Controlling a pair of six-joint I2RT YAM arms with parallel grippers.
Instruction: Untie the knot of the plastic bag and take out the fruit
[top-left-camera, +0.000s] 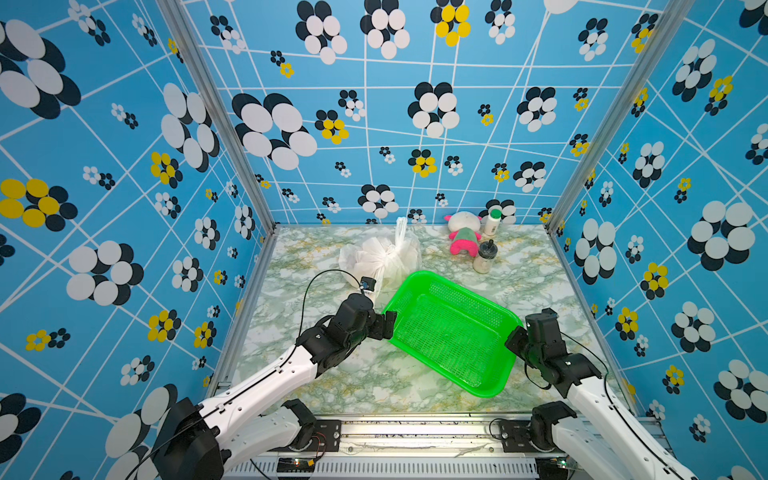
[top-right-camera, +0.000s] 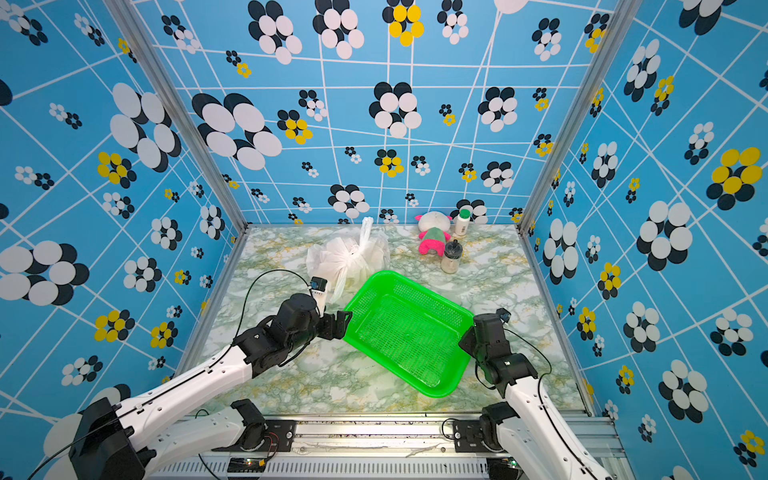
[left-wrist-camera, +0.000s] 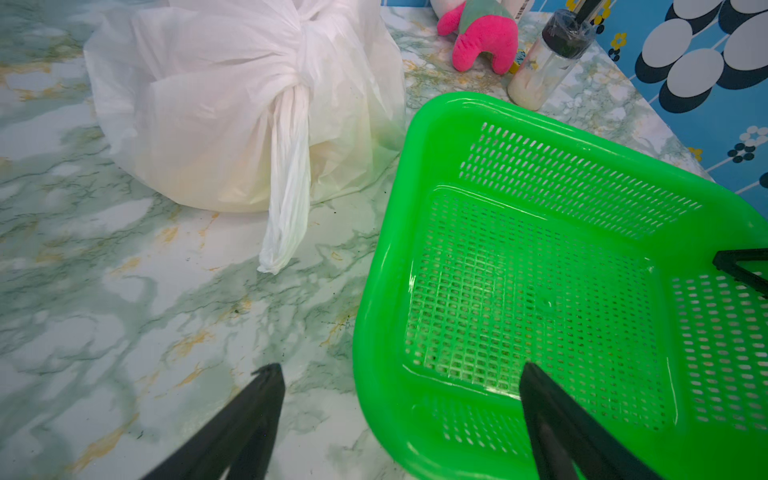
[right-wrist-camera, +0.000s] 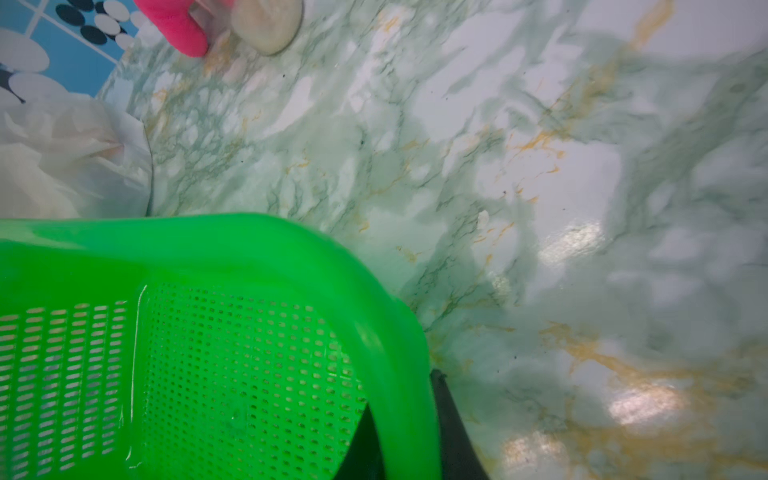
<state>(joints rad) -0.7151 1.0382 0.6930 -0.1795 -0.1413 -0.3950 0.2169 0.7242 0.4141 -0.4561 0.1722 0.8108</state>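
The right gripper (right-wrist-camera: 401, 395) is clamped on the right corner rim of the green basket (left-wrist-camera: 380, 299). The left gripper (left-wrist-camera: 399, 370) stands wide and holds nothing, with both fingers above the rim at the left corner.

The plastic bag (left-wrist-camera: 199, 124) lies just behind the left end of the basket, with the knot (left-wrist-camera: 301, 83) on its near side. The fruit inside cannot be made out.

The step appears to be positioning the basket. Slide it low and keep it clear of the trailing handle strip (left-wrist-camera: 286, 208).

Plastic bag (top-left-camera: 374, 257) just behind basket (top-left-camera: 457, 299), plush toy (top-left-camera: 463, 232) right of bag, two bottles (top-left-camera: 485, 257) beside toy — far back.
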